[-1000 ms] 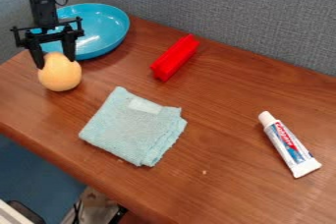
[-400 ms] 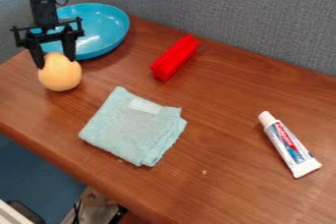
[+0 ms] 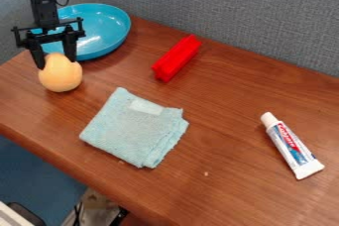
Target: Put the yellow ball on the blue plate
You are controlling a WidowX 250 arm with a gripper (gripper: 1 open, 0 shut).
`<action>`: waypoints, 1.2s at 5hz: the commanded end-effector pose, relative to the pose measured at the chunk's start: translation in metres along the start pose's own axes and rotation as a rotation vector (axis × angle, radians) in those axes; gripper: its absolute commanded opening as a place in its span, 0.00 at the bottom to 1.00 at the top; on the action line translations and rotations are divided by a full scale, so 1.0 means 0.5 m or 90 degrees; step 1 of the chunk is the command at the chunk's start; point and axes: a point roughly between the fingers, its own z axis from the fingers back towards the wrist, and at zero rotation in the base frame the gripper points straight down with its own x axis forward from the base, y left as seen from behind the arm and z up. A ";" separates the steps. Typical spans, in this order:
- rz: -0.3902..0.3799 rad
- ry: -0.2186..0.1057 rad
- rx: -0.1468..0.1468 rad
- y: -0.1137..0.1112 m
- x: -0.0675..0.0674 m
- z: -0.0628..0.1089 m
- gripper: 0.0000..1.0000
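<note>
claw [image 3: 52, 52] pointing down, fingers straddling the top of the ball [image 3: 58, 73], whether gripping it cannot be told; ball resting on the table [image 3: 225, 161] just in front of the plate [image 3: 95, 27]; beyond, red block [image 3: 175, 57], teal cloth [image 3: 135, 127], toothpaste tube [image 3: 290, 144].

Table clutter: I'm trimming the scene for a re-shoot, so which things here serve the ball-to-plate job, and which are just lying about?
Part of the job:
- yellow ball, on the wood beside the plate
- blue plate, at the back left
- gripper, jaws straddling the top of the ball

Just lying about:
- red block
- teal cloth
- toothpaste tube
</note>
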 end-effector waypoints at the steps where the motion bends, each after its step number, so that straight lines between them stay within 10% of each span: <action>1: 0.000 0.016 0.000 0.007 0.000 -0.016 0.00; 6: -0.010 0.029 0.002 0.001 0.002 -0.025 0.00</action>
